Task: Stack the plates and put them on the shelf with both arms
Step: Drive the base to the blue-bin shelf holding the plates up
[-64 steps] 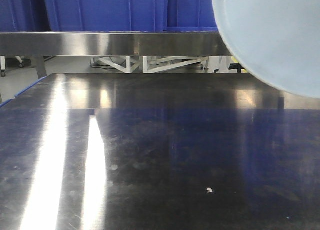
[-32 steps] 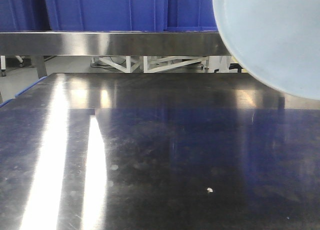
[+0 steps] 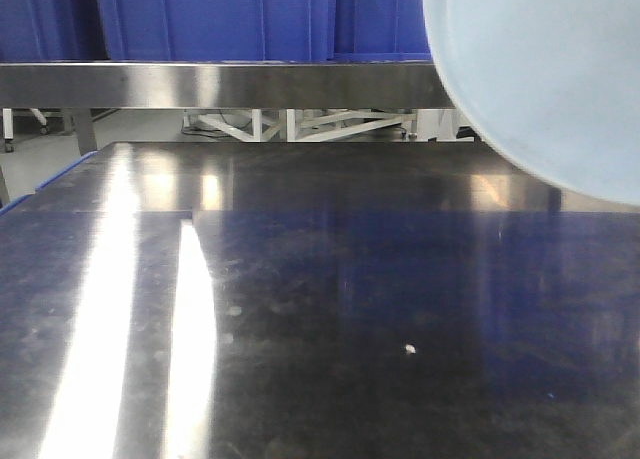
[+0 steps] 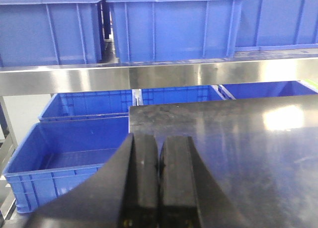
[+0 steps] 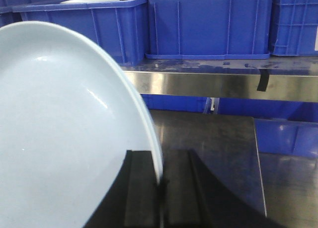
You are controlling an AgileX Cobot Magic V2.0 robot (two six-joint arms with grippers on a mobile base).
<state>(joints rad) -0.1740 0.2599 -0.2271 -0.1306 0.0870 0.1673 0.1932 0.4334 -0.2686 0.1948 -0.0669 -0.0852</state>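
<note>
One plate [image 5: 64,128], pale blue-white and glossy, is pinched at its rim by the right gripper [image 5: 161,188], whose fingers are clamped onto it. It is held steeply tilted above the table [image 3: 300,309] near the far right corner. The left gripper [image 4: 159,164] is seen with fingers pressed together, nothing between them.

Readable text: none in any view.
Blue ribbed plastic crates [image 4: 169,24]: walls plain, no legible label.
White patch on blue crate at right edge [image 5: 316,39]: cut off, unreadable.
Brushed stainless steel shelf rail [image 3: 220,84]: no lettering.
Pale blue-white glossy round plate [image 5: 59,138]: no print.
</note>
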